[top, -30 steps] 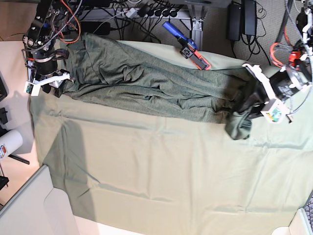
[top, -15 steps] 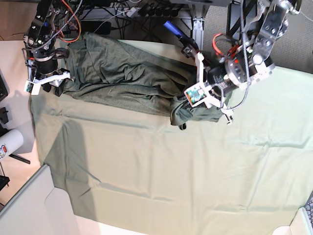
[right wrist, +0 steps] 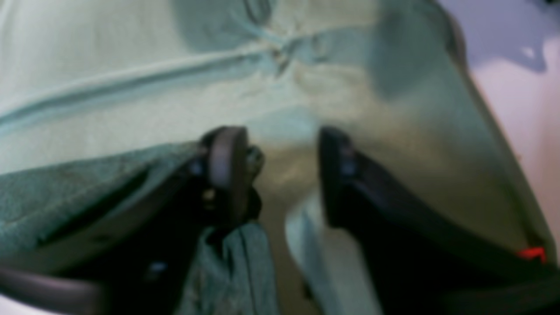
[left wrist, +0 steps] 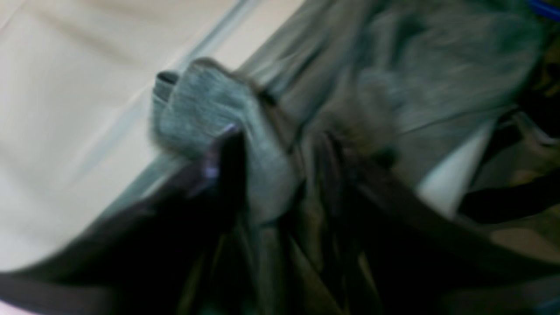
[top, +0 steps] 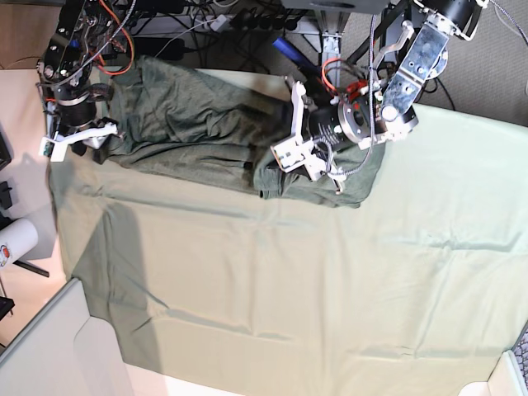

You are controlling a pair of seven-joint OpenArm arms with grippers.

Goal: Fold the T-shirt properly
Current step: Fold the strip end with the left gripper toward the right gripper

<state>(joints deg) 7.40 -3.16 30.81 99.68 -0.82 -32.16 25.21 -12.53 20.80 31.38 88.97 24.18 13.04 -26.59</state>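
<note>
The pale green table cloth covered pretty much everything. The T-shirt lay bunched along its far edge, one end doubled back over itself. The left gripper sat on that folded end; too blurry to tell if its fingers were pinching the cloth. The right gripper at the other end had its jaws apart, with nothing between them.

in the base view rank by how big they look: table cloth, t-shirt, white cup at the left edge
1. Table cloth, by far the largest.
2. T-shirt, folded over itself.
3. White cup, smallest, though partly cut off by the frame.
</note>
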